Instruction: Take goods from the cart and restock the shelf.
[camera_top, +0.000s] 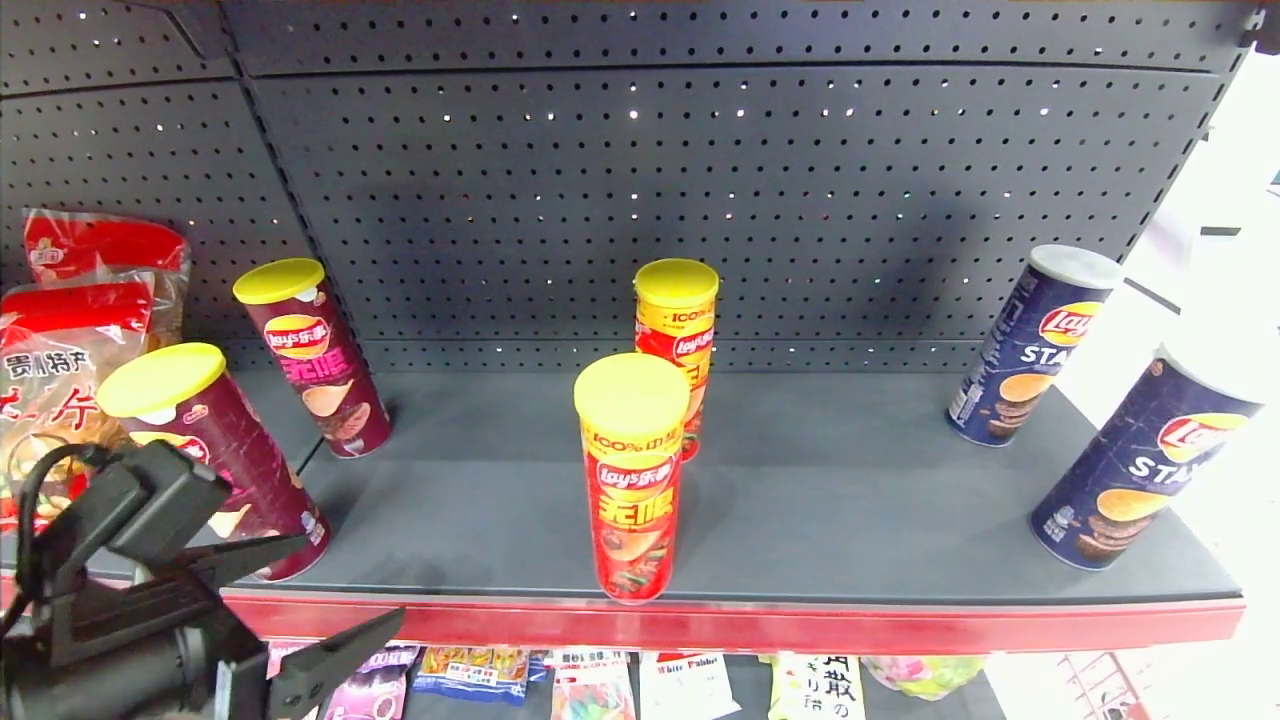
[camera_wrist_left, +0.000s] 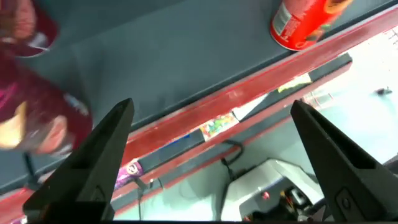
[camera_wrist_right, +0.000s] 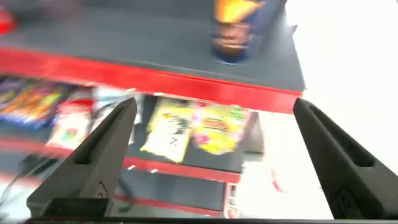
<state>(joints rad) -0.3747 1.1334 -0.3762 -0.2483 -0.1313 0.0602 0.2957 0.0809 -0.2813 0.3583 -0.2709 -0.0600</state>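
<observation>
The grey shelf (camera_top: 850, 500) with a red front edge holds upright chip cans: two red ones (camera_top: 632, 470) (camera_top: 677, 340) in the middle, two maroon ones (camera_top: 315, 355) (camera_top: 215, 450) at the left, two dark blue ones (camera_top: 1030, 345) (camera_top: 1150, 460) at the right. My left gripper (camera_top: 300, 600) hangs open and empty at the shelf's front edge, just right of the nearer maroon can. In the left wrist view this gripper (camera_wrist_left: 211, 106) spans the red edge (camera_wrist_left: 236, 93), with the front red can's base (camera_wrist_left: 298, 25) beyond. My right gripper (camera_wrist_right: 214, 104) is open and empty below the shelf edge, under a blue can (camera_wrist_right: 236, 31).
Red snack bags (camera_top: 60, 360) lean against the pegboard at the shelf's far left. A lower shelf holds several snack packets (camera_top: 600, 685) (camera_wrist_right: 186, 127). Bare shelf floor lies between the red cans and the blue cans.
</observation>
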